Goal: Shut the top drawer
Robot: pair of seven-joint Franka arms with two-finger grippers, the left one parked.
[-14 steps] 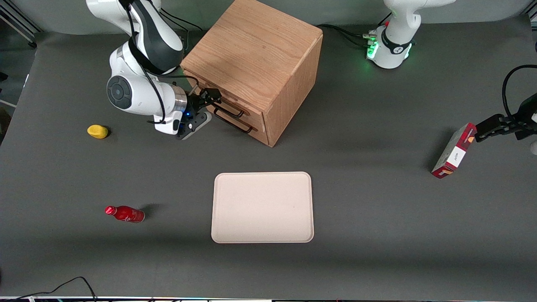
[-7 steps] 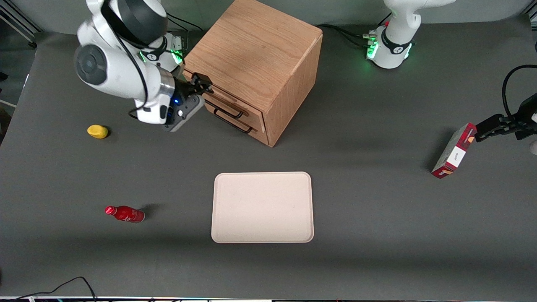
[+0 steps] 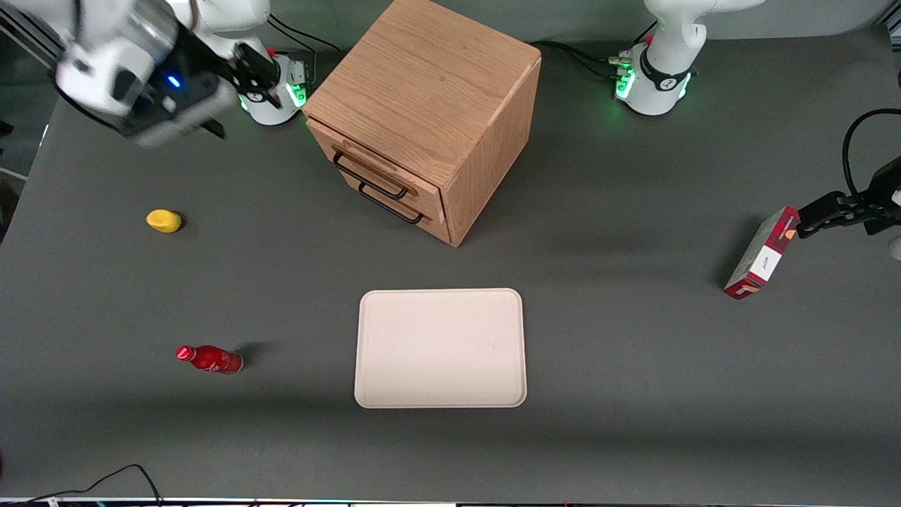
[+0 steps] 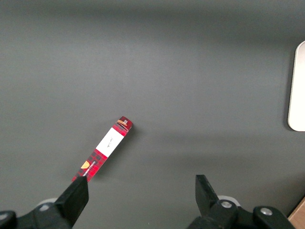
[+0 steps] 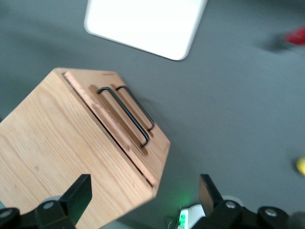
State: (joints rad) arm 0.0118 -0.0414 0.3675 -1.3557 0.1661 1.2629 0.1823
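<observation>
Drawer up top, the shallow light-oak top drawer (image 3: 373,163) w/ thin black wire handle, sits pushed in, front about flush w/ the box-shaped oak cabinet (image 3: 429,105). Cabinet stands farther from the front camera than the tray. Directly under it, a similar lower drawer (image 3: 393,203) w/ the same kind of black handle, also in.

Counts: 2 drawers, 2 wire handles, 1 cabinet, 1 cream rectangular tray (image 3: 441,348), 1 small red bottle (image 3: 210,359) lying on its side, 1 small yellow rounded object (image 3: 164,221), 1 red-and-white carton (image 3: 762,254) standing tilted toward the parked arm's end of the dark grey table (image 3: 633,394).

Right wrist view looks down on the cabinet top and both drawer fronts, top drawer (image 5: 119,129) incl., plus the tray's corner (image 5: 147,24); bottle and yellow object are only blurred bits at the frame's edge there. Left wrist view alone shows the carton (image 4: 102,149) close, w/ an edge of the tray. Front view alone shows everything at once.

Right arm is raised high at its own end of the table, wrist above the tabletop and well apart from the cabinet. Its gripper (image 3: 236,95) holds nothing; in the wrist view the black fingers (image 5: 78,193) are spread wide apart.
</observation>
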